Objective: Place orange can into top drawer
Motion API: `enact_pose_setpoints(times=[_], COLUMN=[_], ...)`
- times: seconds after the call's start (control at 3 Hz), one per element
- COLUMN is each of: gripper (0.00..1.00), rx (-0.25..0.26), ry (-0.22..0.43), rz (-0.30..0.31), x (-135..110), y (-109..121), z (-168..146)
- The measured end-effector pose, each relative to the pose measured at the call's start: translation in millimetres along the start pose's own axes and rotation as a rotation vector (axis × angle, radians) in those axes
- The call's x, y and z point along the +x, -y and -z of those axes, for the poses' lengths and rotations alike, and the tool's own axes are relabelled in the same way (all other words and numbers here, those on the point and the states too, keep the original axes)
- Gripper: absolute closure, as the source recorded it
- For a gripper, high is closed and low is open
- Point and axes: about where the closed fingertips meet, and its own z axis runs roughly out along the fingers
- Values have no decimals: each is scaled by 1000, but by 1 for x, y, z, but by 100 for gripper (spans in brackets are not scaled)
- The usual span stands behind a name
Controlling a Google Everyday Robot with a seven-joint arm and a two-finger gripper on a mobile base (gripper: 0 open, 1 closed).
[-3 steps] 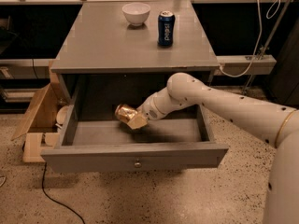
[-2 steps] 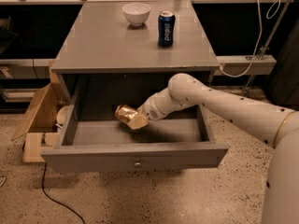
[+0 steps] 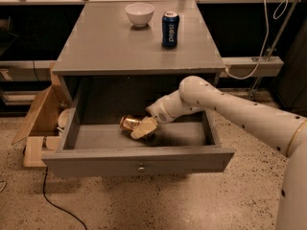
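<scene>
- Grey speckled floor lies nearest, with a black cable (image 3: 53, 195) trailing across it at the left.
- Next comes the top drawer (image 3: 96, 159), pulled out, its flat front carrying a small round knob (image 3: 141, 168).
- Inside the drawer, left of centre, the orange can (image 3: 127, 123) lies tilted on its side; it rests on the drawer floor.
- The gripper (image 3: 144, 127) is down in the drawer, its cream fingers (image 3: 147, 125) open at the can's right end.
- The white arm (image 3: 230, 109) reaches in from the right over the drawer's side wall.
- A cardboard box (image 3: 41, 114) stands just left of the cabinet.
- On the counter (image 3: 105, 47) above, a dark blue can (image 3: 170, 29) stands upright.
- Farthest back, a white bowl (image 3: 139, 14) sits to its left, apart from it.
</scene>
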Motion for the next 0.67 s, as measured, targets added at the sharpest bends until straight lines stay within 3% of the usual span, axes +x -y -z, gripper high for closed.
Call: enact_pose_setpoints(times=[0.33, 0.67], gripper=[0, 0], rx=[12, 44], ry=[34, 88], rz=[-1, 1], x=[0, -4], y=[-3, -8], z=[14, 51])
